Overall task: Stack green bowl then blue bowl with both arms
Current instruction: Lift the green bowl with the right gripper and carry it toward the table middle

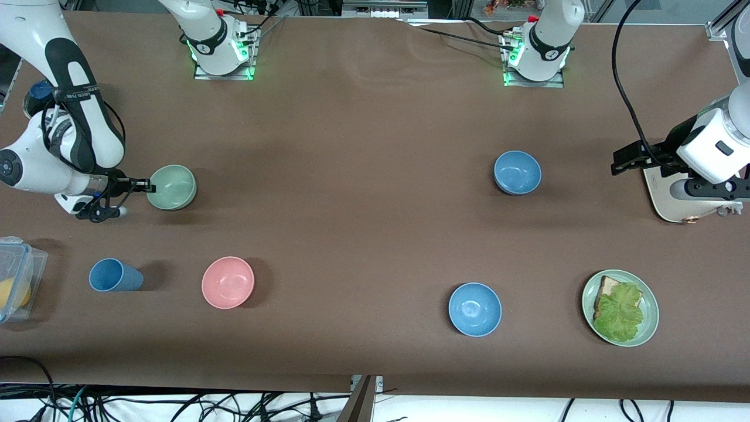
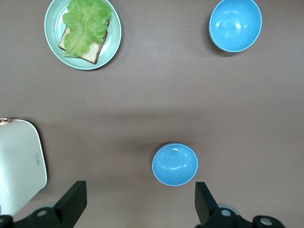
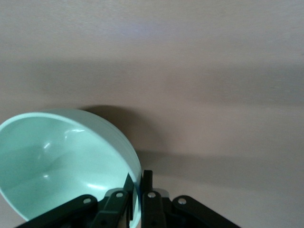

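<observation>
The pale green bowl point(image 1: 173, 186) is at the right arm's end of the table. My right gripper point(image 1: 147, 187) is shut on its rim, one finger inside and one outside. In the right wrist view the green bowl point(image 3: 61, 161) hangs tilted from my right gripper point(image 3: 137, 183), low over the cloth. The dusty blue bowl point(image 1: 517, 172) sits upright toward the left arm's end. My left gripper point(image 1: 636, 158) is open and empty, up in the air beside it. In the left wrist view this blue bowl point(image 2: 175, 164) lies ahead of my left gripper point(image 2: 140, 204).
A brighter blue bowl point(image 1: 474, 309) and a green plate point(image 1: 651, 305) with bread and lettuce lie nearer the front camera. A pink bowl point(image 1: 227, 282), a blue cup point(image 1: 115, 275) and a clear box point(image 1: 16, 275) are at the right arm's end. A white flat device point(image 1: 665, 205) lies under the left arm.
</observation>
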Controlling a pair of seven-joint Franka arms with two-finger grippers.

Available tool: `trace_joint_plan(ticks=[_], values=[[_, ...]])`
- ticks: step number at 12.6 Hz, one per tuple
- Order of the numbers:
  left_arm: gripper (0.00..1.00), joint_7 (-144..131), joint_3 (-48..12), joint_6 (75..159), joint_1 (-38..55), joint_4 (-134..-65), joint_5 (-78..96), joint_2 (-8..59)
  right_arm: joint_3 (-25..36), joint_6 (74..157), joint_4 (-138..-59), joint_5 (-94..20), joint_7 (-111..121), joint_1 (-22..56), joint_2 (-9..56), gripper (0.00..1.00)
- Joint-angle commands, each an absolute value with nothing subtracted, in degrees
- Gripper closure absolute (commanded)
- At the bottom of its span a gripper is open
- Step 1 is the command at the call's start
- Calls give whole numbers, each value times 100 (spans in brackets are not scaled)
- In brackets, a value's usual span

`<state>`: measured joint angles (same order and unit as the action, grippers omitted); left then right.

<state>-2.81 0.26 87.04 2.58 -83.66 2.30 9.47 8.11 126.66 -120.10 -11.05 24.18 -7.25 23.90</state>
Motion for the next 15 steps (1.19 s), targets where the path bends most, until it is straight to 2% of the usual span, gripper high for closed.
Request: trace_joint_plan(ticks=[1,3,4,7,9,12,14,15], values=[[0,-132,26,8604,264,-8147,176,1046,791,12604,-11962,-1310,2531,-721,2513,100],[0,-132,26,8604,264,-8147,176,1046,774,12551,-11840,-1310,2531,-703,2470,100],[0,-132,26,8604,255,-8147,184,1055,773,12272,-11674,-1310,2523,-712,2461,100],[0,-141,26,8604,246,-8147,272,1055,739,10606,-10674,-1310,2191,-677,2426,100],[0,-132,35,8604,237,-8147,308,1063,424,9645,-10118,-1318,1446,-581,2408,100],[0,-132,26,8604,229,-8147,308,1125,-682,9606,-10099,-1450,-55,-519,2259,100],[0,-132,35,8604,220,-8156,308,1142,-1254,10060,-10090,-1564,-1610,-196,2329,100],[0,-132,26,8604,220,-8156,299,1143,-1292,10377,-10099,-1564,-2043,189,2416,100]])
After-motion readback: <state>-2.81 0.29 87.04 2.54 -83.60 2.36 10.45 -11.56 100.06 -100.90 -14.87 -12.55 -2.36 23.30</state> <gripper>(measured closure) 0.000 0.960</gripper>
